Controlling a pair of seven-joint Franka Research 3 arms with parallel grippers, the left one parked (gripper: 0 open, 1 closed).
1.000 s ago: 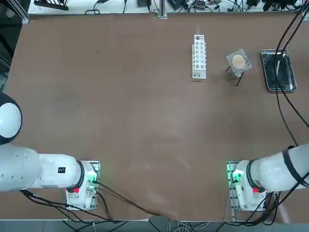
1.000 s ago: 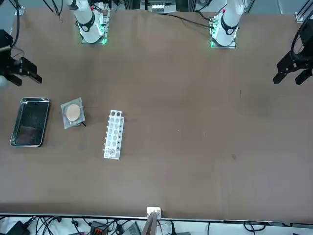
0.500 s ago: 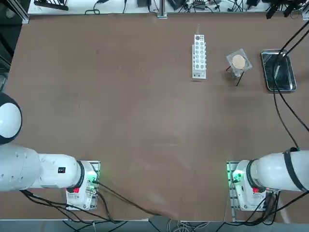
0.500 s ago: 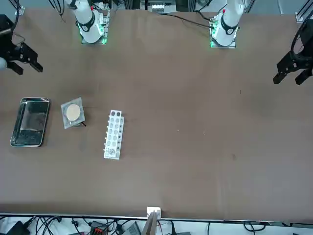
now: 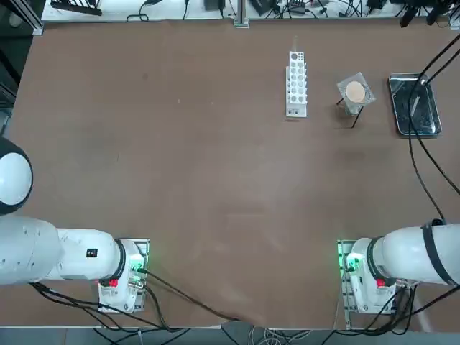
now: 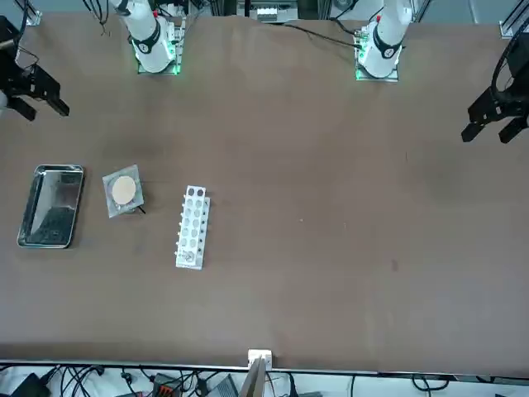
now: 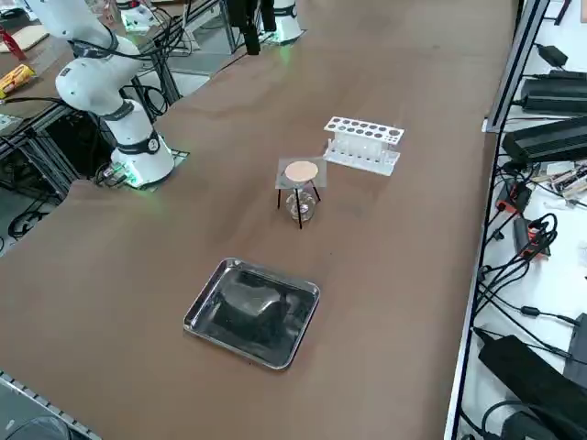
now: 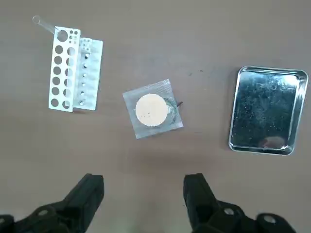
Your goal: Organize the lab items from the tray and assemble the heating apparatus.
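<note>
The black wire ring stand carries the grey mesh (image 5: pixel 354 92) (image 6: pixel 123 192) (image 8: pixel 152 109) with its tan disc on top. The small clear glass piece (image 7: pixel 299 205) sits under it between the legs. The shiny metal tray (image 5: pixel 415 106) (image 6: pixel 50 207) (image 7: pixel 252 312) (image 8: pixel 267 109) lies empty beside it. My right gripper (image 5: pixel 420 14) (image 6: pixel 41 106) (image 8: pixel 143 191) hangs high above the table's right side. It looks down on the stand and the tray. It is open and holds nothing.
A white test-tube rack (image 5: pixel 296 83) (image 6: pixel 192 227) (image 7: pixel 362 144) (image 8: pixel 73 68) stands on the other side of the stand from the tray, with one clear tube (image 8: pixel 43 25) leaning in its end hole. Cables and boxes line the table's far edge.
My right gripper has barely moved, still open and with nothing in it. The stand, mesh, tray and rack have not moved.
</note>
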